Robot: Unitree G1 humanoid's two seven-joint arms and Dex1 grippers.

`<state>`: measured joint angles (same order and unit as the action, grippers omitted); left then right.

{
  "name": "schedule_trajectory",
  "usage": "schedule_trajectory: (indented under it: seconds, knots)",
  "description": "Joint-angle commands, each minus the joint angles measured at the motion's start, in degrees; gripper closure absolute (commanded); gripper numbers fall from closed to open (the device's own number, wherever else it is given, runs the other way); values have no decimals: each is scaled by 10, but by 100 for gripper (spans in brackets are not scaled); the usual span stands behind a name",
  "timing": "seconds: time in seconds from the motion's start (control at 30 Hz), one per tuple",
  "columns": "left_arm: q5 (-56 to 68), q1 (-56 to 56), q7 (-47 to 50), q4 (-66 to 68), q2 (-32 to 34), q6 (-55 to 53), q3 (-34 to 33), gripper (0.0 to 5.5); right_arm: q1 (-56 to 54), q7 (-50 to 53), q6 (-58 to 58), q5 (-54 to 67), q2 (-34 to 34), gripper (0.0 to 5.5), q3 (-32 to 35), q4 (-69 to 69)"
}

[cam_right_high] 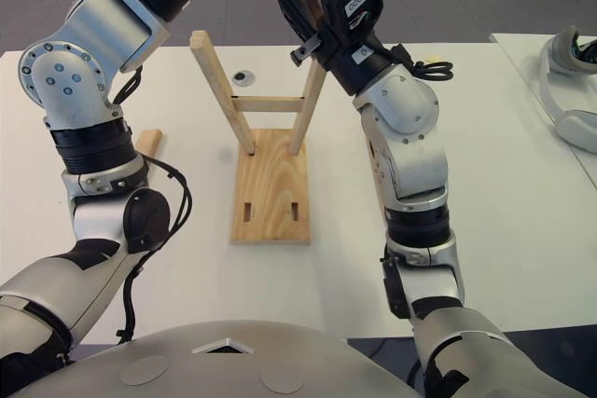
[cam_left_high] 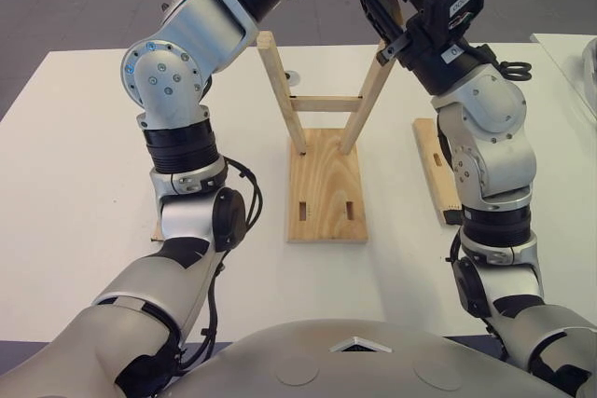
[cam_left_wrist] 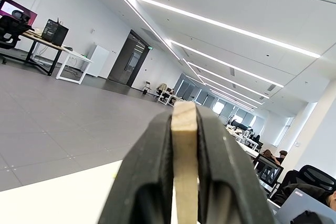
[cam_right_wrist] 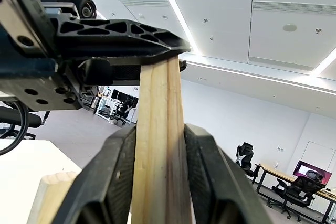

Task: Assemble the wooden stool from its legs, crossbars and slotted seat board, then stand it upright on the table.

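Seat board: flat on the bench, between our arms. Two legs stand at its far end, joined by a crossbar.
Free leg: untouched.
Held crossbar: tilted. Our right hand is clenched on its lower part, and our left hand is clenched on its top end.
Spare wooden piece: flat on the bench beside our right arm.

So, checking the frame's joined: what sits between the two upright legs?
One crossbar spans from the left leg to the right leg, above the seat board, shown in both eye views.
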<state>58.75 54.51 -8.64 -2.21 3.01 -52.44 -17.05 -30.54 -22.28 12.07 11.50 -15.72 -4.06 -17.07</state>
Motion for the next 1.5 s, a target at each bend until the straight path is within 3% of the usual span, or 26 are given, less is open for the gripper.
schedule_trajectory:
  seconds: [0.03, 0.07, 0.3, 0.4, 0.47, 0.6, 0.7, 0.83, 1.03, 1.2, 1.5]
  knots:
    - [4, -13, 0, -1, 1, -8, 14, 508, 3, 17, 22, 10, 14, 418, 13, -7]
    - [3, -14, 0, -1, 2, -7, 15, 508, 2, 18, 27, 16, 17, 418, 17, -9]
    - [-34, 34, -4, 23, 46, 50, -3, 509, 9, 16, 32, 16, 19, 269, 16, -15]
    - [-98, 140, -6, 66, 155, 155, -57, 509, 21, 0, 49, 14, 8, 243, -1, -24]
    - [-171, 149, -21, 46, 247, 195, -54, 509, 34, 3, 53, 9, 10, 243, -11, -36]
    - [-273, -49, -64, -55, 353, 192, -16, 509, 68, 47, 53, -7, 13, 243, 23, -53]
    - [-297, -255, -98, -85, 334, 210, -6, 509, 92, 73, 52, -18, 13, 243, 46, -57]
    - [-284, -387, -110, -88, 282, 216, -16, 509, 105, 88, 54, -13, 18, 243, 60, -56]
    - [-325, -495, -109, -98, 281, 258, -50, 509, 123, 99, 56, -22, 17, 243, 72, -68]
    - [-299, -617, -196, -109, 200, 393, -56, 509, 141, 104, 53, -29, 15, 243, 75, -76]
    - [-338, -638, -204, -60, 184, 511, -62, 509, 141, 93, 52, -30, 5, 243, 72, -72]
